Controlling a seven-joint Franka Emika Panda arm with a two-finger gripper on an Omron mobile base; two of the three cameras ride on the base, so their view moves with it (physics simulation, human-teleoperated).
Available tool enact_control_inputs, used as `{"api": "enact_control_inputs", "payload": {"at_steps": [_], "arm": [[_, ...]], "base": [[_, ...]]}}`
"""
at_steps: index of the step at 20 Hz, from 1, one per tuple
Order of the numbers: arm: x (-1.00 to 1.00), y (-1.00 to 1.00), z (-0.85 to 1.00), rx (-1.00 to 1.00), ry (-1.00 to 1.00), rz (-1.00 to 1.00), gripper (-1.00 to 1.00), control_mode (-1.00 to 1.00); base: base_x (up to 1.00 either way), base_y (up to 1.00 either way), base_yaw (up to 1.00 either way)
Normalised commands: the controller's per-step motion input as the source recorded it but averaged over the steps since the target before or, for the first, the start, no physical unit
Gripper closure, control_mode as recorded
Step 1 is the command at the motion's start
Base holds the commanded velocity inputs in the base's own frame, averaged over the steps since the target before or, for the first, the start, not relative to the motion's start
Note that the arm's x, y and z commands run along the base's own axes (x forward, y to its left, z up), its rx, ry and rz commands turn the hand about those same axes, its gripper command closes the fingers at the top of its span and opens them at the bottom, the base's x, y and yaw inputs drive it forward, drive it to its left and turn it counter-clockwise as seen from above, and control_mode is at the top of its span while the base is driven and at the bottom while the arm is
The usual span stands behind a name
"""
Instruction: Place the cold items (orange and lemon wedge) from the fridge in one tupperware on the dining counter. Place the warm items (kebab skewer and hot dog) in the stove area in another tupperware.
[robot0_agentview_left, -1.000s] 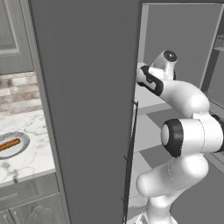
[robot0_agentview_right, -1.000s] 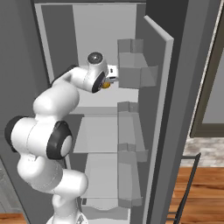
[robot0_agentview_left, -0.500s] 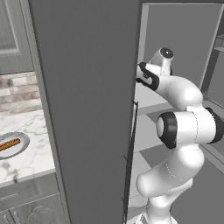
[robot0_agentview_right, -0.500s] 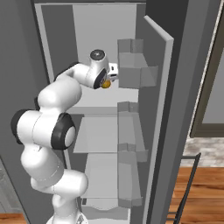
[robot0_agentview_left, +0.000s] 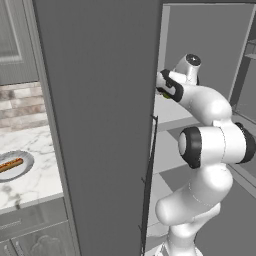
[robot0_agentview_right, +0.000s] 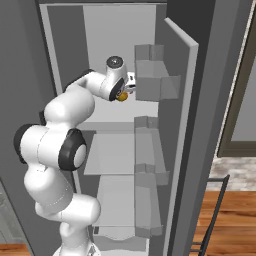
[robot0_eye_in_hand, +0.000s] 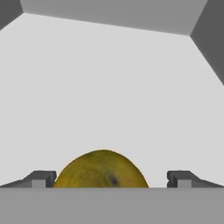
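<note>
The orange (robot0_eye_in_hand: 101, 170) lies on a pale shelf (robot0_agentview_right: 112, 114) inside the open fridge (robot0_agentview_right: 107, 35). My gripper (robot0_eye_in_hand: 111, 178) is open, with one fingertip on each side of the orange and not touching it. In the right base view the gripper (robot0_agentview_right: 125, 93) hovers just over the orange (robot0_agentview_right: 121, 97) at the upper shelf. The hot dog (robot0_agentview_left: 11, 164) rests on a round grey plate (robot0_agentview_left: 24, 167) on the marble counter at the left. Lemon wedge, kebab skewer, tupperware and dining counter are out of view.
A wide grey fridge door (robot0_agentview_left: 100, 125) with a dark handle (robot0_agentview_left: 149, 175) stands close on the arm's left. On the right, the other open door (robot0_agentview_right: 186, 125) carries grey bins (robot0_agentview_right: 155, 75) near the hand. Lower shelves (robot0_agentview_right: 112, 150) sit below.
The arm has stretched a little deeper into the fridge, bringing the hand closer over the orange. The jaws stayed open and the orange has not moved.
</note>
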Motion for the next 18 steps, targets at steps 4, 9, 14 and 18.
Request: {"api": "enact_control_inputs", "payload": {"at_steps": [4, 9, 14, 18], "arm": [[0.0, -0.04, -0.19, 0.0, 0.0, 0.0, -1.0, -1.0], [-0.02, -0.04, -0.26, 0.0, 0.0, 0.0, -1.0, -1.0], [-0.05, -0.03, -0.28, 0.0, 0.0, 0.0, -1.0, -1.0], [-0.11, -0.01, -0.35, -0.01, 0.0, 0.0, 1.0, -1.0]], "base": [[0.0, 0.0, 0.0], [0.0, 0.0, 0.0], [0.0, 0.0, 0.0], [0.0, 0.0, 0.0]]}}
